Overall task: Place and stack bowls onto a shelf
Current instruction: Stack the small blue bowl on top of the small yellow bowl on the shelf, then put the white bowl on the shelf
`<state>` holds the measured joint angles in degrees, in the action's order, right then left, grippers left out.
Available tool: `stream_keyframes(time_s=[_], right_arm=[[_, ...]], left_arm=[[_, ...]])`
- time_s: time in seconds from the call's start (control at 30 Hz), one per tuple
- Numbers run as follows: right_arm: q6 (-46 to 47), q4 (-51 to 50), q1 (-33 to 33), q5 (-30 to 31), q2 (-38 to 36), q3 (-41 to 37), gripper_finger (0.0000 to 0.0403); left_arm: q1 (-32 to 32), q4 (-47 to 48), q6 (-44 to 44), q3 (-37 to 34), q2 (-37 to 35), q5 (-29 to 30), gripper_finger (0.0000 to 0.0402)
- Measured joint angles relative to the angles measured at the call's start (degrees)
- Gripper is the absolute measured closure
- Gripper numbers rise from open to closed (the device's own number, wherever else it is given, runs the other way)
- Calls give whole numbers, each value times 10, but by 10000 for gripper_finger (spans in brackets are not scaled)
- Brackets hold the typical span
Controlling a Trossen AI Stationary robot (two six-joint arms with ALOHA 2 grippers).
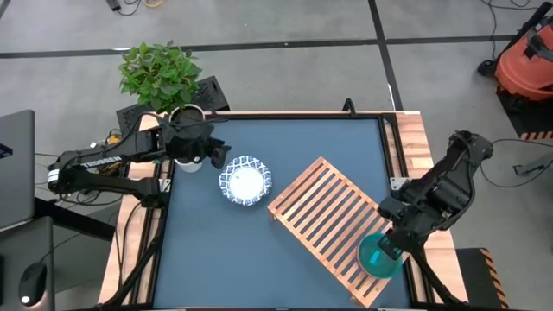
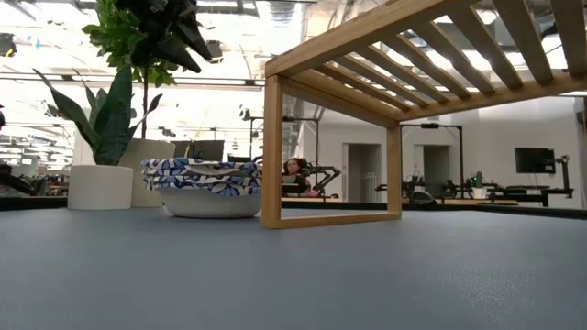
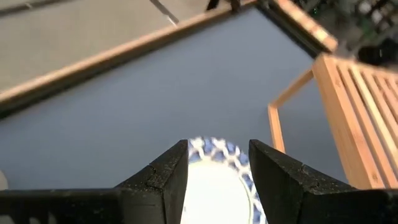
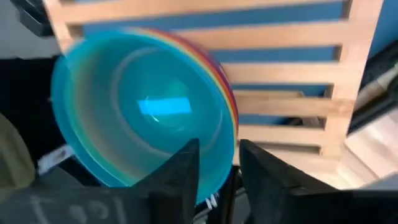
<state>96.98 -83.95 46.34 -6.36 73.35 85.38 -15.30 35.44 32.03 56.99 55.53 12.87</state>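
A white bowl with a blue patterned rim [image 1: 244,182] stands on its base on the blue table, left of the slatted wooden shelf [image 1: 333,225]; it also shows in the low view [image 2: 202,188]. My left gripper [image 1: 218,161] is open well above the bowl's far-left rim [image 3: 214,152], with a finger on either side of it. My right gripper [image 1: 390,246] is opening on a teal bowl [image 4: 143,112] at the shelf's near right corner. Orange-red and magenta rims [image 4: 229,102] show nested under the teal bowl. My right gripper is letting go of the rim of the nested bowls [image 4: 219,163], one finger inside the teal bowl and one outside the stack. It comes from the table's right side, slanting down. The stack sits over the shelf's near right corner [image 1: 378,257].
A pale pot with a green plant [image 1: 185,114] stands at the table's far left corner, close behind my left arm; the pot also shows in the low view [image 2: 101,186]. The shelf lies diagonally across the right half. Bare blue table [image 1: 225,259] lies near and left of it.
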Motion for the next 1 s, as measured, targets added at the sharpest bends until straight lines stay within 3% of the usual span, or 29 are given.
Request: stream_keyframes(time_s=[0.13,0.27,0.67,1.0], right_arm=[[-1,4,-15,21,-23,0,234],[-1,4,-44,28,-53,0,214],[-68,4,-109,80,-93,0,213],[-75,4,-117,86,-93,0,213]], left_arm=[[-21,61,16,0,19,-64,248],[-40,104,16,0,63,-93,248],[-47,111,-33,0,225,-97,248],[-47,112,-50,0,280,-101,248]])
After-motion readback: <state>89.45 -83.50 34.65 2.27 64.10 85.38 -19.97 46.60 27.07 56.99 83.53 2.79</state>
